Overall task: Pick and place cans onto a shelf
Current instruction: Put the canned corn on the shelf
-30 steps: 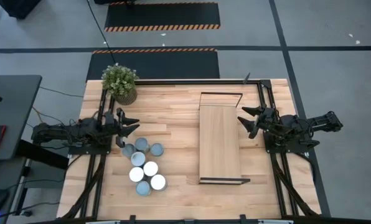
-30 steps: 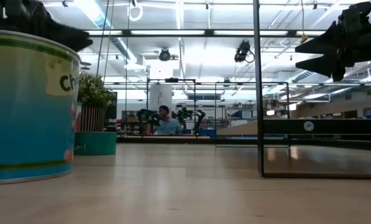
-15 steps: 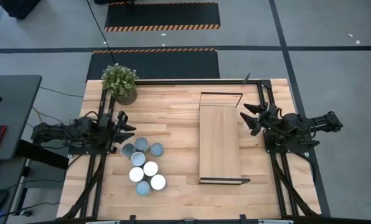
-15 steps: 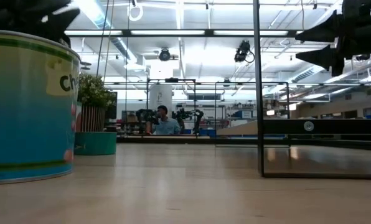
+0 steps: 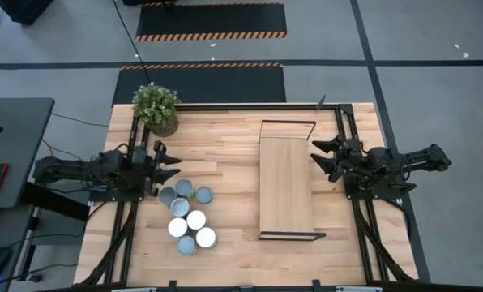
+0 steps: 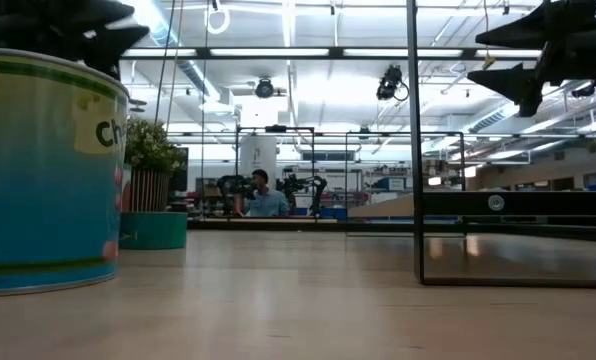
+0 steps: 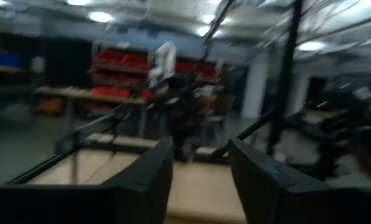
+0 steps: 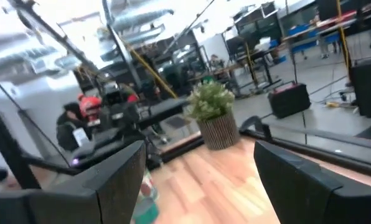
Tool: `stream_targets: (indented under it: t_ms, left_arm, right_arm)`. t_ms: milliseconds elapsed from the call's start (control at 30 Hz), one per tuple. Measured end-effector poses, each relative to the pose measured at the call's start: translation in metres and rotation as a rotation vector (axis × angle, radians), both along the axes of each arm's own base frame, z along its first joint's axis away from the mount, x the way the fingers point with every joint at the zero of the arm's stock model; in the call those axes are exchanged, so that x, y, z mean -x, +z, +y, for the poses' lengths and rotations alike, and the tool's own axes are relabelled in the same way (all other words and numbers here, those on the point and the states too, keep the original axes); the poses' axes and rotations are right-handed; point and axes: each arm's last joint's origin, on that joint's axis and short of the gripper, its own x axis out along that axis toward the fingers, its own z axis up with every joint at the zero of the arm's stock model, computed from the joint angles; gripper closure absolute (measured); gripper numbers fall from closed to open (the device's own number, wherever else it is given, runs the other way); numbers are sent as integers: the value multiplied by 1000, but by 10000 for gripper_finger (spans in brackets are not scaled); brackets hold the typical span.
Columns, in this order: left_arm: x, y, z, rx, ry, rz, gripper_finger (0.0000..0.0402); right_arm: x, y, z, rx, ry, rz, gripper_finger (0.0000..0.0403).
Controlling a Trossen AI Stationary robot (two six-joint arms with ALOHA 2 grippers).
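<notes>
Your left gripper (image 5: 170, 162) hangs just beside the cans (image 5: 186, 212), its jaws parted a little and pinching nothing — a good place to go down on one. The right gripper (image 5: 316, 155), spread and empty, waits at the shelf (image 5: 286, 188) — still bare.

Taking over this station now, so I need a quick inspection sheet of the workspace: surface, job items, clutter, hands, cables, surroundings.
Surface: planked wood table, bare between items.
Job's things: eight cans clustered upright at the table's left; shelf right of centre, nothing on it.
Clutter: potted plant at the far left corner.
Hands: left hand above the table just beyond the cans, fingers apart, empty; right hand by the shelf's right edge, open, empty.
Cables: one dark cable across the floor toward the plant corner.
Surroundings: striped floor mats; a desk at left; a person far behind.
</notes>
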Motion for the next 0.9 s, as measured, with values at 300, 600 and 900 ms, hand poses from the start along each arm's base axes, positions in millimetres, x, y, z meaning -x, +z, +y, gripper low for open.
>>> stream_targets:
  t_ms: [300, 600, 900]
  left_arm:
    - [-22, 14, -1, -38, 4, 319, 171]
    - [-13, 62, -1, 127, 23, 778, 173]
    - [16, 88, -12, 614, 21, 1188, 199]
  right_arm:
    - [-11, 4, -6, 168, -109, 41, 96]
    - [-12, 4, -6, 254, -72, 69, 96]
    - [-12, 6, -6, 404, -102, 100, 96]
